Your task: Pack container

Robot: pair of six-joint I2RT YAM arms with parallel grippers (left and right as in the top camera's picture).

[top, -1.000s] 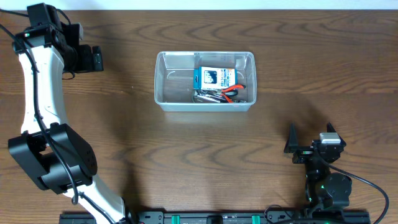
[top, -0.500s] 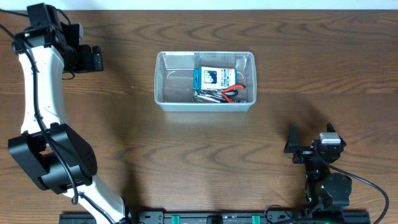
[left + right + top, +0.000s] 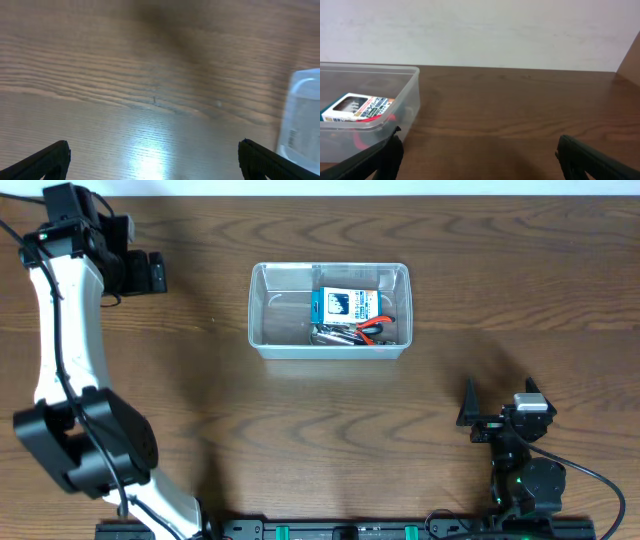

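Clear rounded plastic container (image 3: 329, 311), wood-grain table (image 3: 330, 420)

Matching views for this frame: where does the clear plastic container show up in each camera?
Overhead: the clear container sits in the upper centre of the picture.
Left wrist: only one end of it shows, at the right edge.
Right wrist: it is on the left side, at mid-height.
Shared landmark: the blue-and-white box inside it shows overhead and in the right wrist view; the wooden table shows in all three.
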